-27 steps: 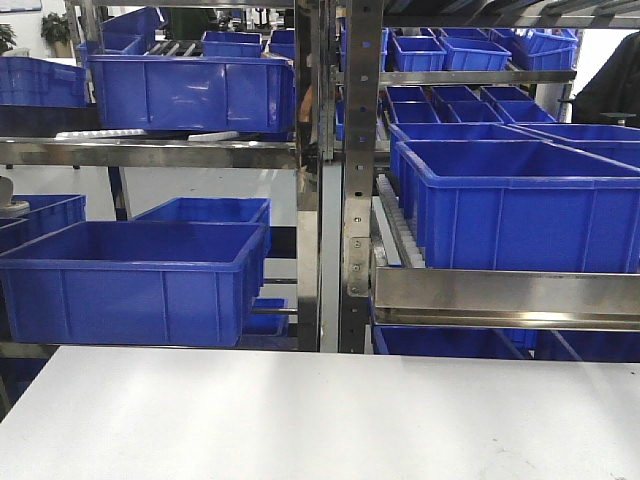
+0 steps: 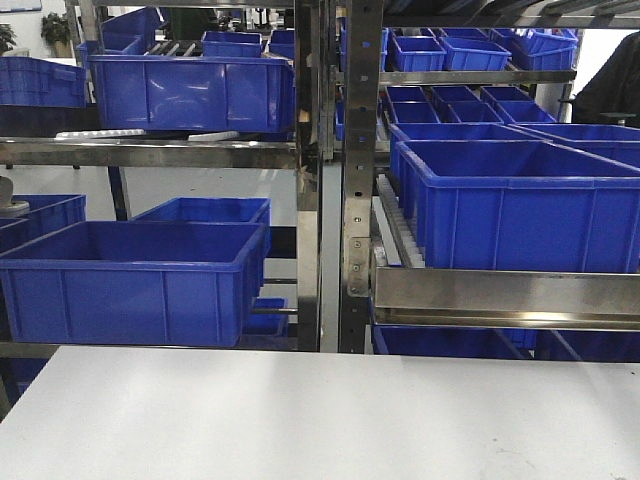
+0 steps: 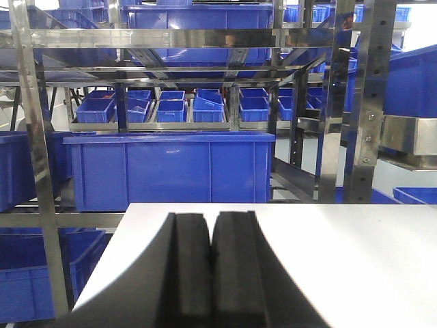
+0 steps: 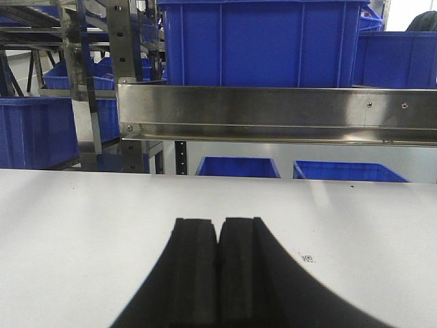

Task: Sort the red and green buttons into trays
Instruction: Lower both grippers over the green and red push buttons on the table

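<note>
The red and green buttons and the trays are out of view in every frame. My left gripper (image 3: 211,217) is shut with nothing between its black fingers, low over the white table (image 3: 328,253) near its left edge. My right gripper (image 4: 218,222) is also shut and holds nothing, above the same white table (image 4: 82,225). Neither gripper shows in the front view, which takes in only the table's far part (image 2: 320,410) and the shelving behind.
Steel racks (image 2: 357,170) loaded with deep blue crates (image 2: 130,275) stand just beyond the table's far edge. A steel rail (image 4: 273,116) runs across at the right wrist's height. A small printed mark (image 4: 307,258) lies on the table right of the right gripper.
</note>
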